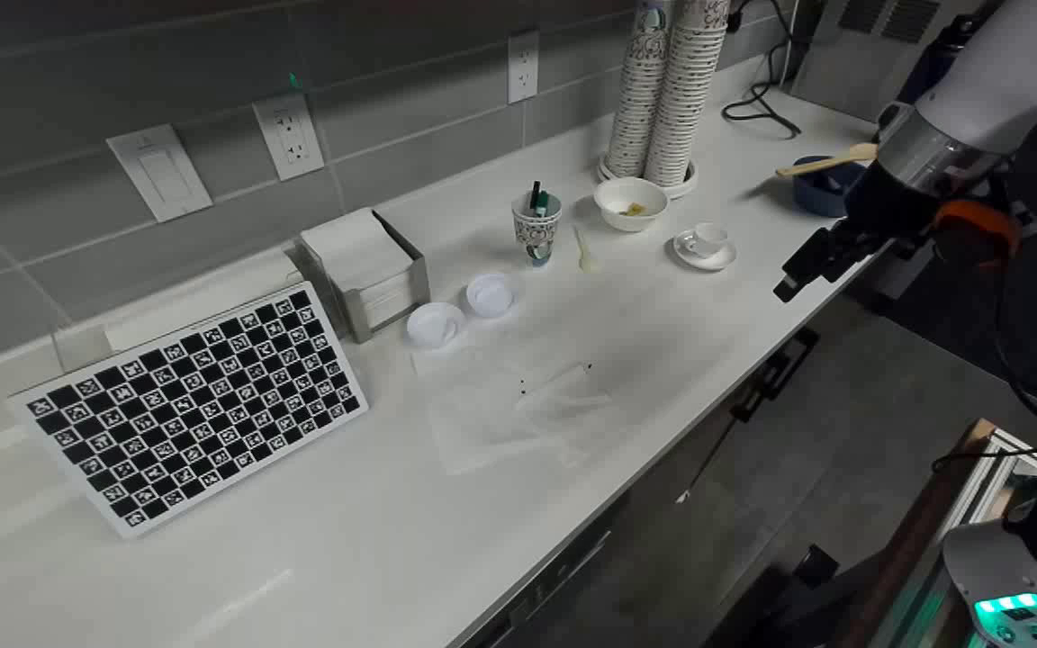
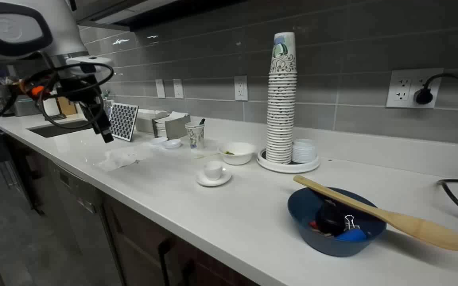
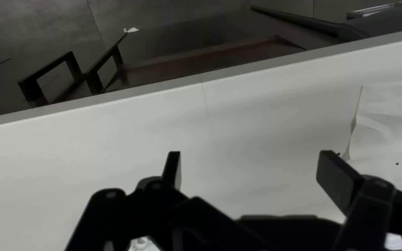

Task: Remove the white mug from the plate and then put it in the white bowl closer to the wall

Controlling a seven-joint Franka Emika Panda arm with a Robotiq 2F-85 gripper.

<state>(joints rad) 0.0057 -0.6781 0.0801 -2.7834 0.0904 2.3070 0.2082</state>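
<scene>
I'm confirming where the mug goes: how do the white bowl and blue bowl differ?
The white bowl holds a small yellow-green bit; the blue bowl holds a binder clip and other items. A wooden spoon lies across the blue bowl, none across the white bowl. Both are round and sit upright on the counter.

The mug [image 2: 213, 171], plate [image 2: 214, 183] and bowl [image 2: 235, 159] are showing plain white; the board [image 1: 199, 409] is sporting black-and-white checks, the tool [image 3: 250, 164] wearing black!

In an exterior view we see a grey tiled wall [image 1: 419, 76] upper left, white desk [image 1: 653, 342] mid-frame, floor [image 1: 843, 396] lower right.
</scene>
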